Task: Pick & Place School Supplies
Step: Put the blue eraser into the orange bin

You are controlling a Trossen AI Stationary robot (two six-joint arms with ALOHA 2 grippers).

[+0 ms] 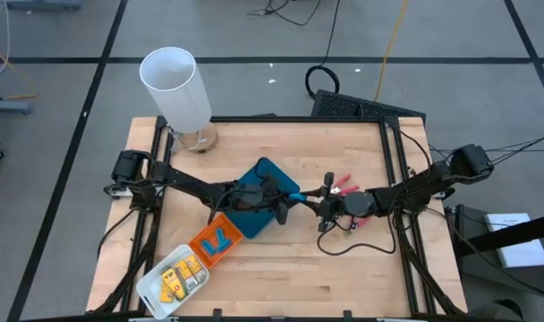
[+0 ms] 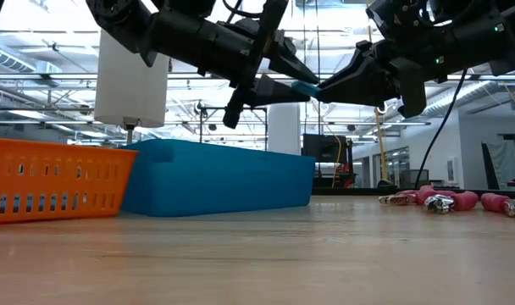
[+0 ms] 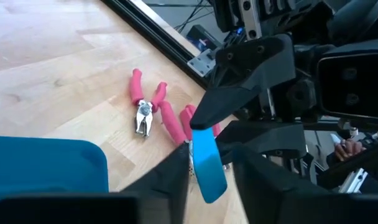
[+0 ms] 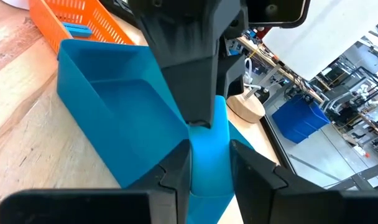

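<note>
A light-blue oblong piece [image 1: 295,195] [image 2: 305,87] hangs in the air between my two grippers, over the table just right of the teal tray [image 1: 265,172]. My left gripper [image 1: 286,200] [image 3: 209,177] reaches it from the left and my right gripper [image 1: 320,200] [image 4: 209,167] from the right; only the right one is shut on it. Two pink-handled tools [image 1: 344,185] [image 3: 153,113] lie flat on the wood below and behind the grippers. More light-blue pieces [image 1: 216,240] lie in the orange tray, and yellow pieces [image 1: 179,276] in the white tray. My left gripper, still closing, has the light-blue piece's left end [image 3: 209,171] between its two fingers, coming level from the table's left and lying along the piece. The piece is lifted clear of the table. My right gripper pinches the piece's right end [image 4: 210,152] between its two fingers, coming level from the table's right, tip to tip with the left fingers [image 4: 190,87]. The piece stays roughly level in the air between the two.
The teal tray [image 2: 215,176] stands right beside the left gripper. The orange tray [image 1: 220,241] and the white tray [image 1: 154,288] lie toward the near left corner. A tall white cylinder [image 1: 175,85] on a wooden foot stands at the far left. Bare wood stretches along the near right.
</note>
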